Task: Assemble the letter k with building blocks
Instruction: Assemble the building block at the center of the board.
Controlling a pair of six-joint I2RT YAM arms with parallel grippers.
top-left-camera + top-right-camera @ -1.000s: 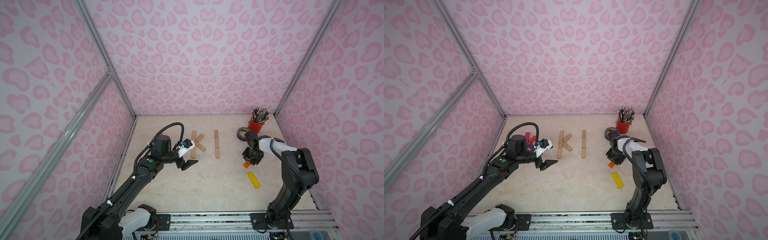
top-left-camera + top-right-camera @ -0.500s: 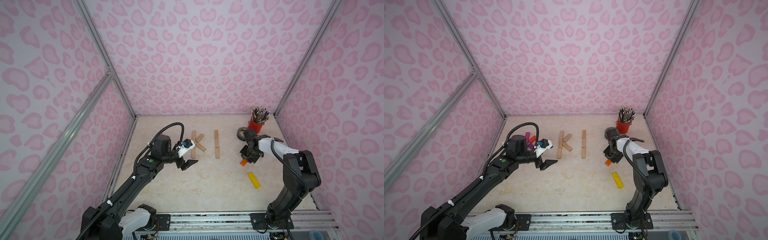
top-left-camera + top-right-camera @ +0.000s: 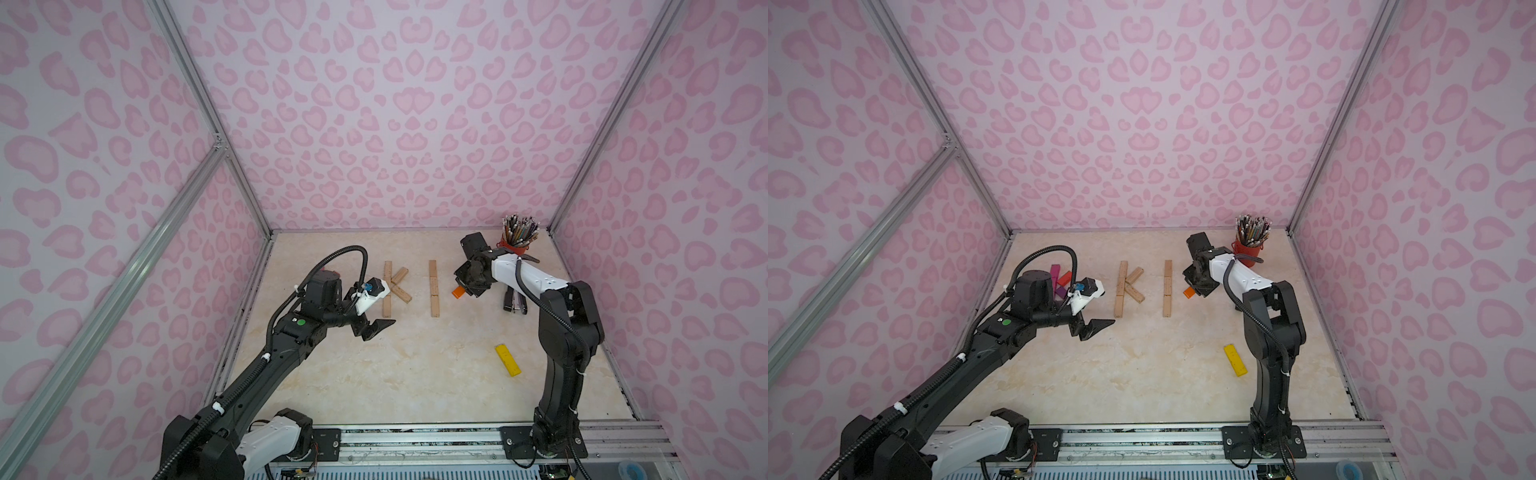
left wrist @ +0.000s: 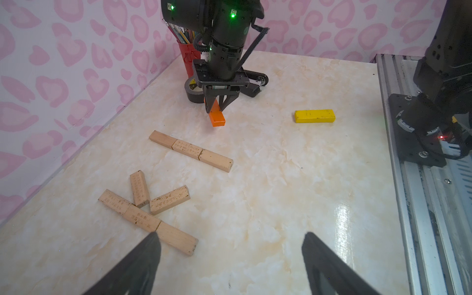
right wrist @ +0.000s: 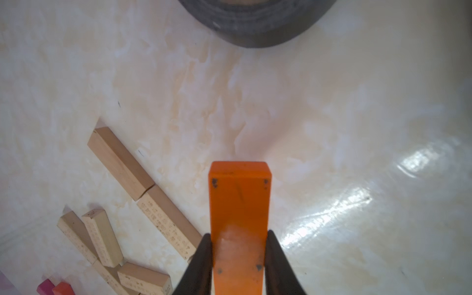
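Right hand [image 3: 464, 289] pinches orange block [image 3: 457, 292], right of center in a top view. Left hand [image 3: 379, 328] spread, empty, lower left of wooden K [image 3: 387, 305].

You're working in a robot-lab test booth.
Pink heart-print wall panels [image 3: 411, 124] on aluminium posts [image 3: 219, 144] enclose the cream marble-look tabletop [image 3: 415, 374]; black robot arms [image 3: 559, 374] stand on a metal rail [image 3: 415, 437] at its front edge.

The orange block [image 5: 238, 199] in the right pincer [image 5: 238, 236] looks painted, smooth, chipped near 4 corners. Beside the pincer, the wood blocks [image 5: 120, 161] are bare, matt, speckled. Under it the tabletop [image 5: 332, 127] is glossy marble-look; ahead, the tape roll [image 5: 255, 25] looks dull, matt.
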